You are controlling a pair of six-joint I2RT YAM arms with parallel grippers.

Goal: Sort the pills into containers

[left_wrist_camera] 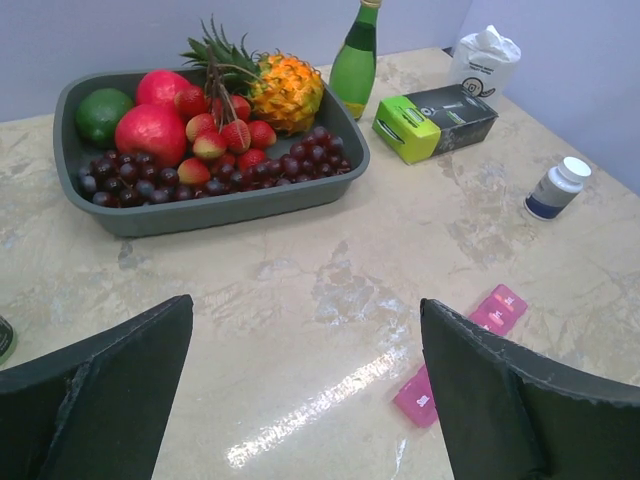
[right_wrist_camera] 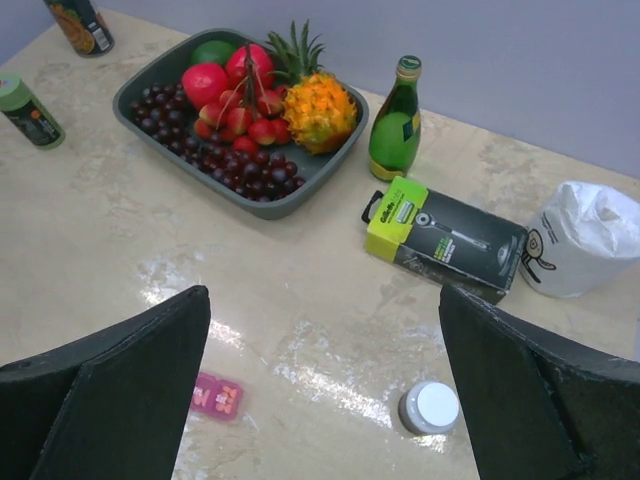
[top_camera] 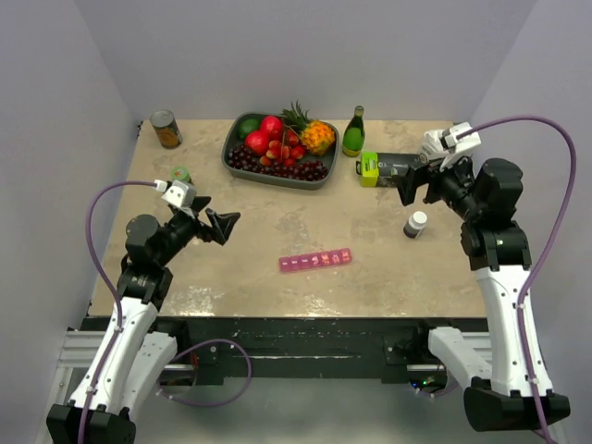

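Observation:
The pink pill-organiser strip (top_camera: 315, 261) lies flat near the table's front middle, lids closed. Its ends show in the left wrist view (left_wrist_camera: 497, 308) and the right wrist view (right_wrist_camera: 216, 394). A small white pill bottle (top_camera: 415, 224) stands to its right, also in the left wrist view (left_wrist_camera: 556, 188) and the right wrist view (right_wrist_camera: 429, 407). No loose pills show. My left gripper (top_camera: 222, 225) is open and empty, above the table left of the strip. My right gripper (top_camera: 414, 185) is open and empty, above the bottle's far side.
A grey fruit tray (top_camera: 277, 173) sits at the back centre, a green glass bottle (top_camera: 353, 132) and a green-black razor box (top_camera: 388, 167) to its right. White roll (right_wrist_camera: 585, 238) at far right. A tin can (top_camera: 166, 129) and green-capped jar (top_camera: 181, 175) at left.

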